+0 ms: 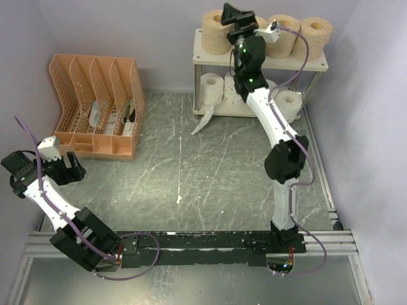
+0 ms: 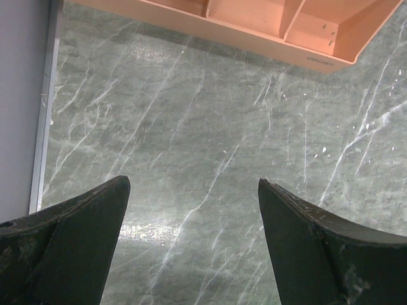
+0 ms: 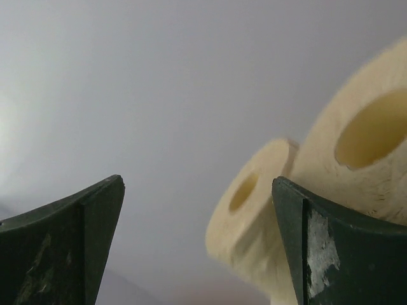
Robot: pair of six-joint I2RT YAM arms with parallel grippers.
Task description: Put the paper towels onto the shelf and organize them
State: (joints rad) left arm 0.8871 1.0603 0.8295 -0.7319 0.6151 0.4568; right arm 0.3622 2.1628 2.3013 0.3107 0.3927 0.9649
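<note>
The shelf (image 1: 318, 64) stands at the back right. Tan paper towels (image 1: 215, 30) (image 1: 284, 33) (image 1: 316, 32) stand on its top board. White rolls (image 1: 211, 86) (image 1: 289, 101) sit on the lower board, and one trails a loose tail (image 1: 202, 122) onto the table. My right gripper (image 1: 237, 14) hovers over the top board between the tan rolls, hiding what is beneath it. In the right wrist view it (image 3: 197, 181) is open and empty, with two tan rolls (image 3: 254, 216) (image 3: 362, 140) at its right finger. My left gripper (image 1: 77, 168) (image 2: 193, 184) is open and empty over bare table at the left.
An orange slotted file organizer (image 1: 95, 105) stands at the back left, and its front edge shows in the left wrist view (image 2: 254, 25). Walls close in the table on the left, back and right. A metal rail (image 1: 210, 241) runs along the near edge.
</note>
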